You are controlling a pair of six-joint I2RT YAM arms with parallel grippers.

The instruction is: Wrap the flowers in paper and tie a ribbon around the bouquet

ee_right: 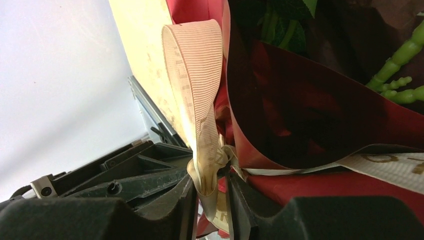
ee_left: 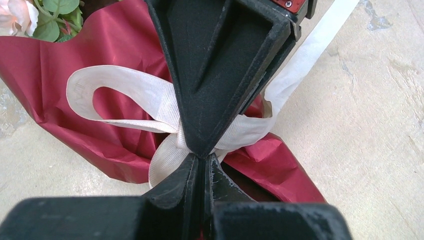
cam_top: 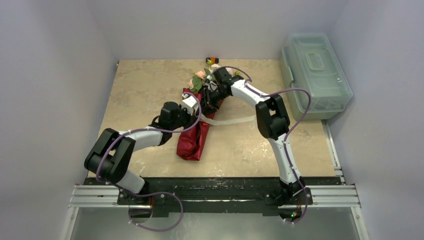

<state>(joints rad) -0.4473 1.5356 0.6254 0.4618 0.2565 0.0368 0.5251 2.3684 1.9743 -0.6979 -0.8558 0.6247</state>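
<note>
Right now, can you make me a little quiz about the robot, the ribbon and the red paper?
1. True or false: the ribbon makes a loop over the red paper.
2. What is the left gripper pinching? A the ribbon, B a leaf, C a pair of scissors.
3. Fill in: the clear plastic box stands on the robot's ___ side.

Key: 1 true; 2 A; 3 right.
</note>
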